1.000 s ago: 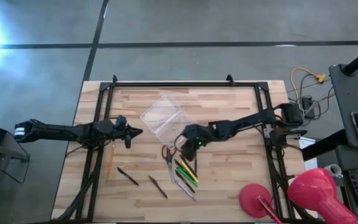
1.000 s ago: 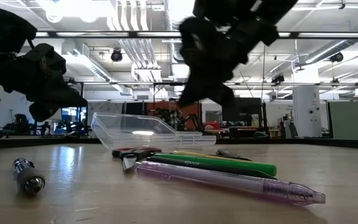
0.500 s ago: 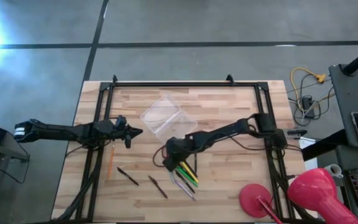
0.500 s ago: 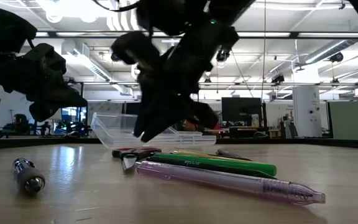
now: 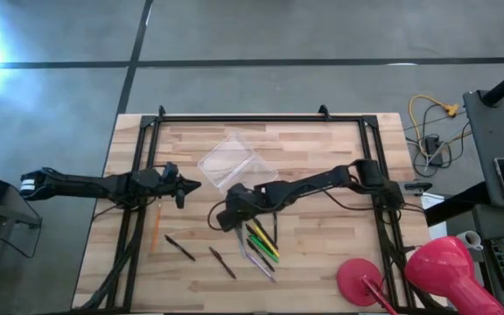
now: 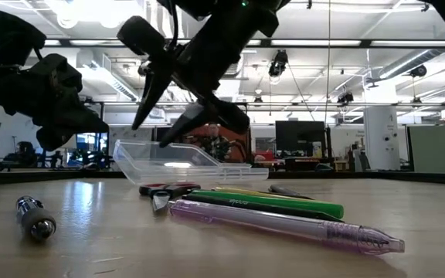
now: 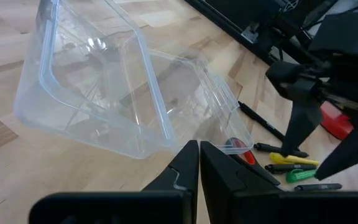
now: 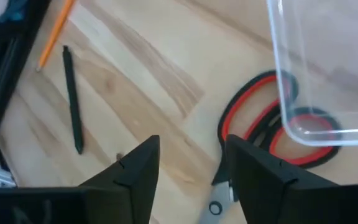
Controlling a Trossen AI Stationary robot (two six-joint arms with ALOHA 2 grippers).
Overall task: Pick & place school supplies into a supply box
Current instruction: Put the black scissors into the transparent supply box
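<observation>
Right pincer (image 5: 220, 220) hangs with fingers spread just above the red-handled scissors (image 8: 263, 124), apparently lined up to grab them where they lie on the counter (image 5: 322, 157) beside the clear box (image 5: 234, 164); left pincer (image 5: 182, 186) waits closed, nearby.

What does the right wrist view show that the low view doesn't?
Right wrist only: the orange pencil and a black pen lying apart on the wood, and the scissors' red handles beside the clear box.
Low only: the purple pen, the green pen, the waiting left gripper.
Both: scissors, box, and the open right gripper above them.
</observation>
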